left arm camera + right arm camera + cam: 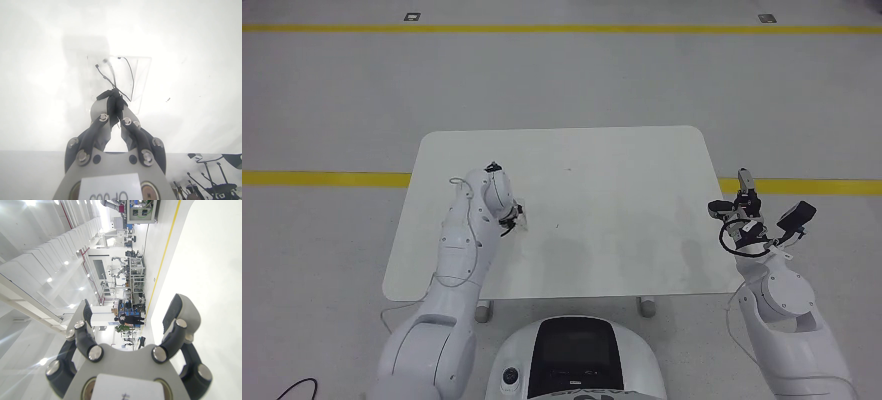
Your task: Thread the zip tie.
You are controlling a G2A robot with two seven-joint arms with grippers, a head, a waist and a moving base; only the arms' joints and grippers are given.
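Over the left part of the white table (622, 170), the left gripper (115, 99) is pressed together on a black zip tie (100, 71). The tie's head end reaches out over a clear tray (144, 75) lying flat just beyond the fingertips. Past the table's right edge, the right gripper (130, 304) hangs with its jaws wide apart, holding nothing.

**Materials and Surface Finish**

The table (622, 200) top is white, smooth and matt. Each zip tie (114, 85) is thin black plastic with a dull finish. The tray (144, 79) is clear, glossy plastic. On the left gripper (114, 98) and the right gripper (131, 299), the finger bodies are satin grey metal, the links matt black, the pivot pins polished metal, and the pads (171, 310) black and ribbed.
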